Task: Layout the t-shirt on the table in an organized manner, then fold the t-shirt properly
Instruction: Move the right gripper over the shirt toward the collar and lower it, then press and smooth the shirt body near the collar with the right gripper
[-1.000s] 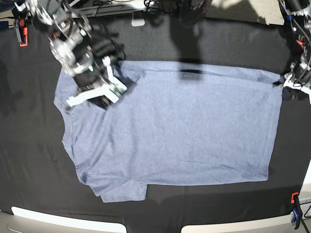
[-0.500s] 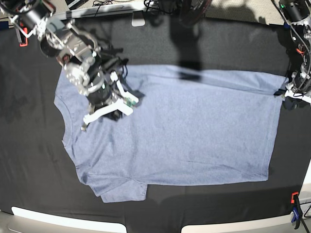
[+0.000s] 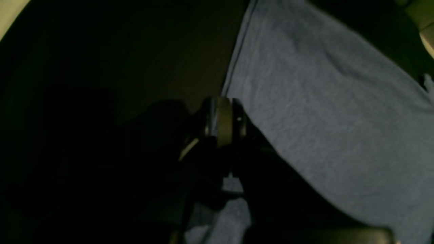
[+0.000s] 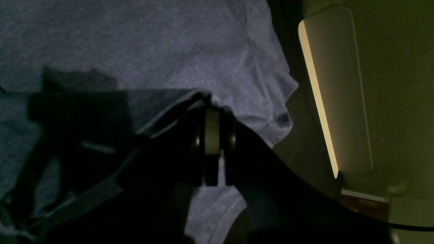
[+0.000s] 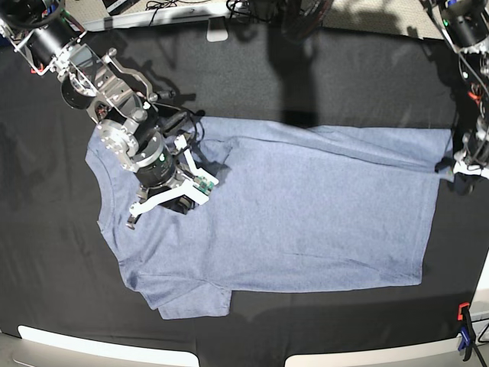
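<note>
- right gripper (image 5: 183, 195) pinching a fold of the t-shirt (image 5: 306, 222) near its upper sleeve.
- left gripper (image 5: 451, 157) pinching the hem corner by the table (image 5: 46, 252) edge.
- shirt spread mid-table; first fold beginning, most folding left.

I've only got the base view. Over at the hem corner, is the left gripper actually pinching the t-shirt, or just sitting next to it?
Observer: The left wrist view shows the left gripper shut, with a sliver of blue t-shirt hem between its pads.
Operator: And the right one, near the shoulder?
Observer: In the right wrist view the right gripper is shut too. A lifted fold of cloth runs right up to its tips, so it looks pinched.
</note>
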You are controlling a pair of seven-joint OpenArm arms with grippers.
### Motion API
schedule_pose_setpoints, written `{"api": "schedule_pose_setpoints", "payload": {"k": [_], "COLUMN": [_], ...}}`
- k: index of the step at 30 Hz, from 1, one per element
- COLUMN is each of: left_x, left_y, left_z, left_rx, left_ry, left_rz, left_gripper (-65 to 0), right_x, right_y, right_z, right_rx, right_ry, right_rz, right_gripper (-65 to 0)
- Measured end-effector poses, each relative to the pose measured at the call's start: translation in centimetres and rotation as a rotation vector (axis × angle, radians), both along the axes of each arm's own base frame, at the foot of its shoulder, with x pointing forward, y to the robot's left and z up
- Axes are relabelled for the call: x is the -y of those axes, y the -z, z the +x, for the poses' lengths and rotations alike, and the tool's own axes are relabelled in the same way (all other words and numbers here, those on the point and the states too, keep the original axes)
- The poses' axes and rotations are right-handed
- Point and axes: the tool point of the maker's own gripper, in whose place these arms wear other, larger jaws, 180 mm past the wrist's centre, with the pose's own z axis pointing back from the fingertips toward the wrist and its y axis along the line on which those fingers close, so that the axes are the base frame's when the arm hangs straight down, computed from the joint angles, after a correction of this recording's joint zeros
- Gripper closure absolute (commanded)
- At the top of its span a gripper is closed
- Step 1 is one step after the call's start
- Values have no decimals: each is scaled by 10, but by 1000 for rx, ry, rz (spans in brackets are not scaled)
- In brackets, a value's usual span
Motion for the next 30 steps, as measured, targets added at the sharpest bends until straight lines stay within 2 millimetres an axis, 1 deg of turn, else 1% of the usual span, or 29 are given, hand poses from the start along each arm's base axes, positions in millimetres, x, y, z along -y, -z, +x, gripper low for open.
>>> {"api": "schedule_pose_setpoints", "payload": {"k": [2, 7, 8, 11, 12, 13, 14, 15, 16, 17, 19, 21, 23, 25, 28, 30], "left_x": [0, 0, 0, 0, 0, 0, 0, 0, 0, 0, 1, 3, 9, 14, 7, 0], "left_y": [-3, -2, -2, -2, -2, -2, -2, -2, -2, -2, -1, 3, 6, 6, 12, 15], "left_z": [3, 2, 3, 2, 2, 2, 3, 3, 3, 2, 2, 0, -2, -6, -18, -26], "left_rx": [8, 6, 7, 6, 6, 6, 7, 7, 7, 6, 0, -26, -38, -31, -66, -85], "left_ry": [0, 2, 2, 2, 2, 1, 1, 1, 1, 2, 4, 15, 54, 105, 108, 105], "left_rz": [-2, -2, -2, -2, -1, -2, -2, -2, -2, -2, -3, -9, -5, 9, 29, 45], "left_gripper": [0, 0, -30, -193, -234, -259, -267, -267, -267, -267, -267, -267, -267, -267, -267, -267], "right_x": [0, 0, 0, 0, -1, -2, -5, -8, -12, -15, -19, -24, -30, -28, -16, -5], "right_y": [0, 0, 0, 0, 0, 0, 0, -1, -1, -6, -22, -37, -44, -38, -23, -24], "right_z": [0, 0, 0, 0, 0, 0, 0, 0, 0, 3, 14, 25, 30, 26, 14, 2], "right_rx": [0, 0, 0, 0, 0, 2, 0, 1, 1, 26, 104, 154, 171, 147, 101, 115], "right_ry": [0, 0, 0, 0, 0, 0, 0, 1, 1, 24, 97, 125, 125, 143, 173, 166], "right_rz": [0, 0, 0, 0, 2, 5, 14, 21, 35, 65, 144, 180, 200, 193, 145, 100], "right_gripper": [0, 0, 0, -4, -75, -147, -206, -238, -241, -241, -241, -241, -241, -240, -239, -228]}}
